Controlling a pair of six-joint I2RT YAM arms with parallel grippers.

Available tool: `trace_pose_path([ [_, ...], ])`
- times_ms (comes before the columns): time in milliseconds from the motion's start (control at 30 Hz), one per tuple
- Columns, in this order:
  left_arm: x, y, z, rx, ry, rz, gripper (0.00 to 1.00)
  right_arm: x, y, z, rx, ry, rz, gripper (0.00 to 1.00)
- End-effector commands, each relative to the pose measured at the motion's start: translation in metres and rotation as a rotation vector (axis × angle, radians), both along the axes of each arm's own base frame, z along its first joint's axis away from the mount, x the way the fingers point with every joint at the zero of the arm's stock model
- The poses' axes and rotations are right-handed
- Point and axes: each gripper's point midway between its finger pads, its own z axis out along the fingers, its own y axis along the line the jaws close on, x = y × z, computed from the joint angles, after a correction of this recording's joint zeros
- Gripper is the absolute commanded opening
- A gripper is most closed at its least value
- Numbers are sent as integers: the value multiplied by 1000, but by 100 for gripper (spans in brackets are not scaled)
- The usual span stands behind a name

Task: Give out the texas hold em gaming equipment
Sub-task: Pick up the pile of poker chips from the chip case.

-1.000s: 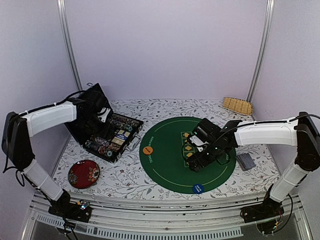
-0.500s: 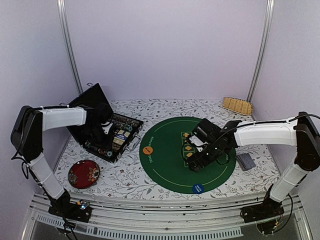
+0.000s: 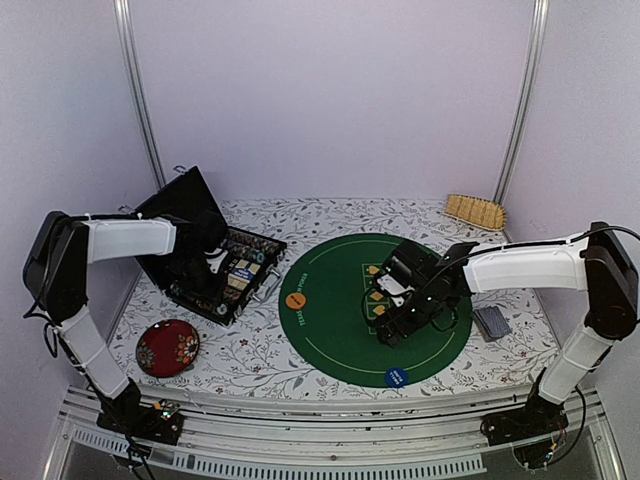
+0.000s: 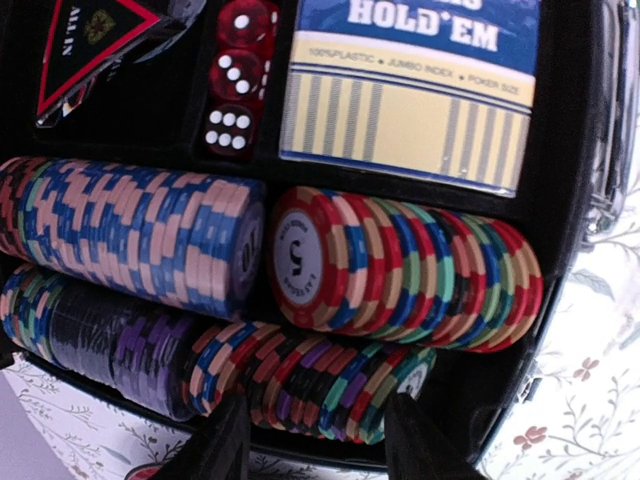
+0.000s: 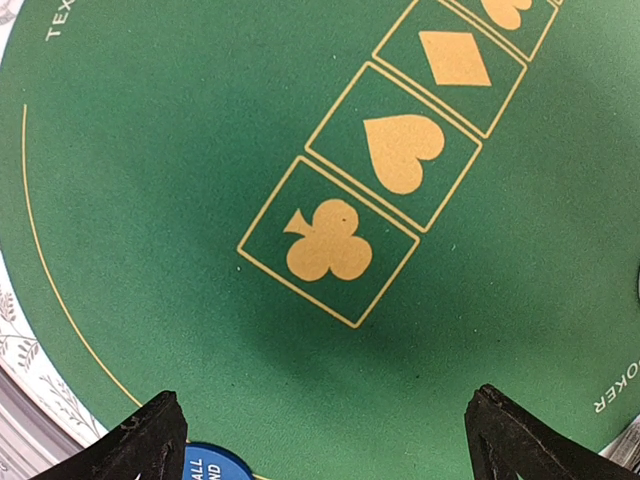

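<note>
My left gripper (image 3: 203, 268) hangs over the open black case (image 3: 172, 218). In the left wrist view it (image 4: 320, 442) is partly closed, its fingers (image 4: 226, 440) on either side of the nearest row of striped poker chips (image 4: 320, 385). Further rows (image 4: 410, 272) lie behind. My right gripper (image 3: 393, 327) is wide open and empty low over the green mat (image 3: 330, 330), just below the club box (image 5: 328, 245). An orange disc (image 3: 295, 300) and a blue disc (image 3: 396, 377) lie on the mat. A grey-blue card deck (image 3: 491, 322) lies right of the mat.
The case also holds a blue Hold'em card box (image 4: 410, 90), red dice (image 4: 236, 75) and a black triangular marker (image 4: 95, 40). A dark red floral dish (image 3: 167, 347) sits at front left. A tan woven piece (image 3: 474, 211) lies at back right.
My left arm has folded in and brought its gripper down over the chip rows in the case. My right gripper has stayed in place over the mat.
</note>
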Motion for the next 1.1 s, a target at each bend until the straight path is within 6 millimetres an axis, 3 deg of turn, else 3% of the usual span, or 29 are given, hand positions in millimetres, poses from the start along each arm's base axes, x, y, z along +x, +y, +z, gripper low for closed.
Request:
trace_pose_path([
  [0,-17,-28,-11,-78,49,-78,47,1,4,0,-3,13,13,99],
  [333,-9,-36,4,-95,-5,-97,51,1,3,0,-11,14,18,99],
  [567,-5,-6,0,35,-10,-31,63,0,2,0,-11,15,21,99],
  [900,-5,6,-13,117,15,-17,64,-1,4,-1,-14,25,29,99],
  [1067,-12,-18,-18,-4,43,-62,61,0,5,-1,-17,26,31,99],
])
